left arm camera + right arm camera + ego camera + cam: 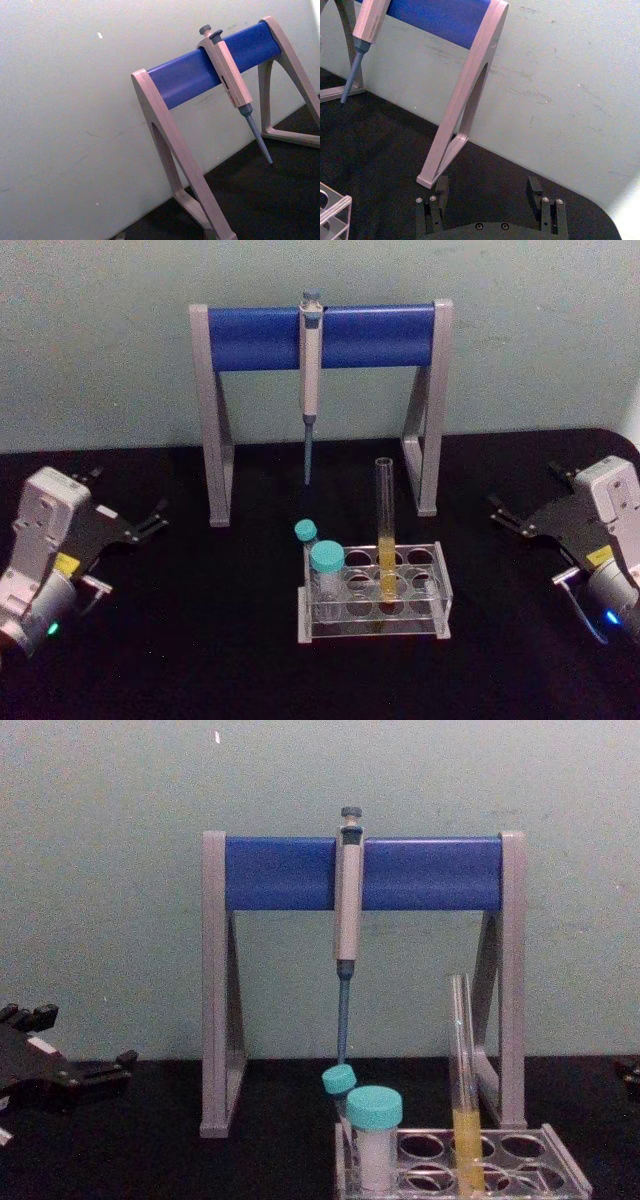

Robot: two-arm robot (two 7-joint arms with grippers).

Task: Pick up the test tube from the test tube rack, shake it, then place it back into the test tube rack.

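Observation:
The test tube (385, 525) stands upright in the middle of the clear test tube rack (440, 592), with yellow liquid in its lower part. The chest view shows the test tube (462, 1050) rising from the rack (565, 1175) at the bottom right. My left gripper (125, 498) rests open at the table's left side, far from the rack; it also shows low at the chest view's left as the left gripper (75, 1042). My right gripper (525, 492) sits open at the right side, equally far off. In its wrist view, the right gripper (487, 187) holds nothing, and a rack corner (334, 210) shows.
Two shorter tubes with teal caps (327, 558) (374, 1108) stand in the rack's left holes. Behind the rack rises a tall grey-and-blue stand (380, 337) (190, 80) (470, 95) (430, 872) bearing a pipette (311, 370). The table is black, backed by a pale wall.

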